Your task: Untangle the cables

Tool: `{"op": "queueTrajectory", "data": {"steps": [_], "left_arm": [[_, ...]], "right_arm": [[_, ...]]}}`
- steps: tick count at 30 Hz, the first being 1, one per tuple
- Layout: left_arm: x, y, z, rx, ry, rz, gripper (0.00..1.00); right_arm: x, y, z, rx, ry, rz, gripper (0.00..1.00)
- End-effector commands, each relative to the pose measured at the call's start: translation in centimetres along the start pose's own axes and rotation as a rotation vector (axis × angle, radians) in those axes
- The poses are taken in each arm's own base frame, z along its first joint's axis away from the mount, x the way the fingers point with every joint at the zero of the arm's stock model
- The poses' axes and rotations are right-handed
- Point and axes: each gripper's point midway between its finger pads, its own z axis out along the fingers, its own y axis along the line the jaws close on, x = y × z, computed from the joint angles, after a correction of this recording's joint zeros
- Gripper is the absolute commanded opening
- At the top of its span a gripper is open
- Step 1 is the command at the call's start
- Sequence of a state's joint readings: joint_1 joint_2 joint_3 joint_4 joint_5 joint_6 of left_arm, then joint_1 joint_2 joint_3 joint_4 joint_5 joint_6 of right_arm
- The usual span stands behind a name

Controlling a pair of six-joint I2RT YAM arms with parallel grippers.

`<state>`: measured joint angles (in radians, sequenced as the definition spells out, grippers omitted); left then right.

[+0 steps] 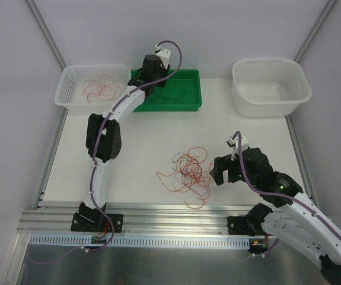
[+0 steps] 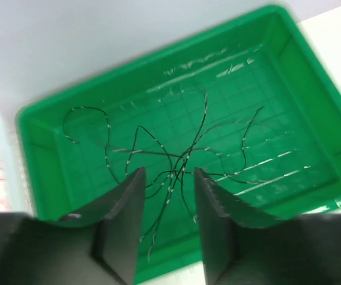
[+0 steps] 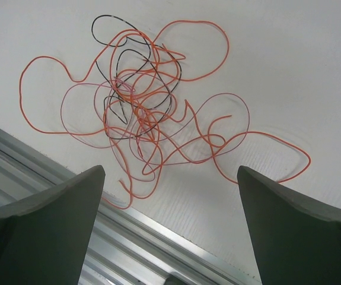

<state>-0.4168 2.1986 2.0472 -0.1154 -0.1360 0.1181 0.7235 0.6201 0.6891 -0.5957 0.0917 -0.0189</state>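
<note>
— On the bench (image 1: 140, 136), near its front edge, what lies there?
— The cables (image 1: 188, 171) lie there as one loose tangle of orange-red, pale pink and a few black strands, looped over each other. The tangle rests between the middle of the bench and the aluminium rail (image 1: 170, 217), and some loops reach almost to the rail.
— And the right hand (image 1: 220, 172)?
— It hangs just beside the tangle, on its right side, and does not touch it. In the right wrist view its two fingers (image 3: 57, 208) stand wide apart with nothing between them, and the tangle is seen ahead of them.
— Where is the left hand (image 1: 152, 66)?
— Far at the back, above the green tray (image 1: 197, 89). Its fingers (image 2: 126, 208) leave only a narrow gap and hold nothing that I can see. Some dark wires (image 2: 176, 163) lie on the tray floor under it, and I see them through the gap.
— Anything else?
— A white basket (image 1: 63, 89) stands just beside the tray, on its left, with thin red wires (image 1: 102, 89) inside. A white tub (image 1: 300, 89) stands at the back right, well apart from the tray
</note>
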Motion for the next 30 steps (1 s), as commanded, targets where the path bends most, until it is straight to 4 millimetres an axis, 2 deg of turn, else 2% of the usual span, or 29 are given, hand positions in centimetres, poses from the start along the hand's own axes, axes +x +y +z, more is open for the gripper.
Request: {"op": "queueTrajectory", "data": {"steps": [1, 2, 4, 5, 6, 7, 8, 9, 10, 11, 12, 13, 14, 15, 16, 17, 18, 19, 20, 21, 22, 24, 25, 26, 30], "left_arm": [[-0.7, 1.1, 2.6, 0.048, -0.043, 0.004, 0.41], [-1.3, 1.1, 2.8, 0.061, -0.063, 0.002, 0.63], [-1.4, 1.3, 2.7, 0.075, -0.068, -0.002, 0.78], [-0.8, 1.1, 2.5, 0.079, -0.052, -0.007, 0.88], [-0.9, 1.1, 2.0, 0.079, -0.052, -0.012, 0.92], [-2.6, 0.9, 0.3, 0.102, -0.083, -0.027, 0.95], [-0.9, 0.5, -0.2, 0.114, -0.043, -0.055, 0.97], [-1.1, 0.3, -1.2, 0.128, -0.044, -0.067, 0.99], [-3.1, 0.2, -3.7, 0.142, -0.081, -0.081, 0.99], [-0.8, -0.5, -4.5, 0.152, -0.028, -0.103, 0.99], [-2.6, -0.9, -7.2, 0.16, -0.064, -0.111, 0.99], [0.2, -1.8, -8.1, 0.174, -0.004, -0.121, 0.99], [0.7, -3.1, -9.5, 0.199, 0.009, -0.155, 0.99], [-0.6, -3.6, -12.3, 0.217, -0.024, -0.175, 0.99], [2.6, -4.9, -13.3, 0.239, 0.043, -0.207, 0.99], [3.2, -5.6, -14.6, 0.257, 0.053, -0.214, 0.99], [2.4, -7.2, -17.2, 0.299, 0.025, -0.215, 0.99], [5.3, -8.4, -18.2, 0.326, 0.08, -0.212, 0.98], [5.2, -10.4, -20.5, 0.376, 0.064, -0.183, 0.98], [6.1, -11.3, -21.3, 0.395, 0.074, -0.163, 0.97], [8.5, -12.2, -22.0, 0.418, 0.109, -0.111, 0.96], [9.8, -13.6, -23.6, 0.483, 0.114, -0.045, 0.95], [11.9, -14.7, -24.3, 0.533, 0.14, 0.03, 0.95], [12.8, -15.5, -24.9, 0.593, 0.151, 0.058, 0.95], [15.7, -16.3, -25.6, 0.678, 0.171, 0.171, 0.95]], "right_arm": [[0.0, -0.1, -0.2, 0.009, 0.006, 0.017, 1.0], [0.1, -0.1, -0.1, 0.012, 0.012, 0.015, 1.0], [0.3, -0.2, -0.1, 0.014, 0.018, 0.014, 1.0], [0.2, -0.2, -0.1, 0.015, 0.015, 0.015, 1.0], [0.1, -0.1, -0.1, 0.011, 0.012, 0.014, 0.99], [0.0, -0.1, -0.1, 0.015, 0.008, 0.043, 1.0], [0.0, 0.0, -0.2, 0.011, 0.004, 0.044, 1.0], [-0.2, 0.0, -0.3, 0.012, -0.001, 0.05, 1.0], [-0.2, 0.1, -0.4, 0.009, -0.002, 0.06, 1.0], [-0.3, 0.2, -0.4, 0.006, -0.007, 0.067, 1.0], [-0.3, 0.3, -0.4, 0.0, -0.005, 0.071, 0.99], [-0.3, 0.4, -0.4, 0.0, -0.005, 0.083, 0.99], [-0.2, 0.4, -0.3, 0.001, 0.002, 0.087, 0.99], [-0.3, 0.4, -0.3, 0.002, 0.007, 0.092, 1.0], [-0.3, 0.5, -0.3, 0.002, 0.013, 0.096, 1.0], [-0.3, 0.6, -0.1, 0.004, 0.024, 0.107, 1.0], [-0.5, 0.6, -0.1, 0.006, 0.025, 0.117, 1.0], [-0.6, 0.7, 0.0, 0.007, 0.023, 0.125, 1.0], [-0.6, 0.9, 0.2, 0.003, 0.032, 0.138, 1.0], [-0.5, 1.0, 0.3, 0.001, 0.035, 0.144, 1.0], [-0.7, 1.2, 0.6, -0.008, 0.03, 0.151, 1.0], [0.0, 1.8, 1.2, -0.036, 0.058, 0.171, 0.99], [-0.1, 2.2, 1.5, -0.056, 0.053, 0.181, 0.99], [0.1, 2.6, 1.6, -0.072, 0.061, 0.182, 0.99], [0.9, 3.2, 2.2, -0.088, 0.081, 0.183, 0.98]]}}
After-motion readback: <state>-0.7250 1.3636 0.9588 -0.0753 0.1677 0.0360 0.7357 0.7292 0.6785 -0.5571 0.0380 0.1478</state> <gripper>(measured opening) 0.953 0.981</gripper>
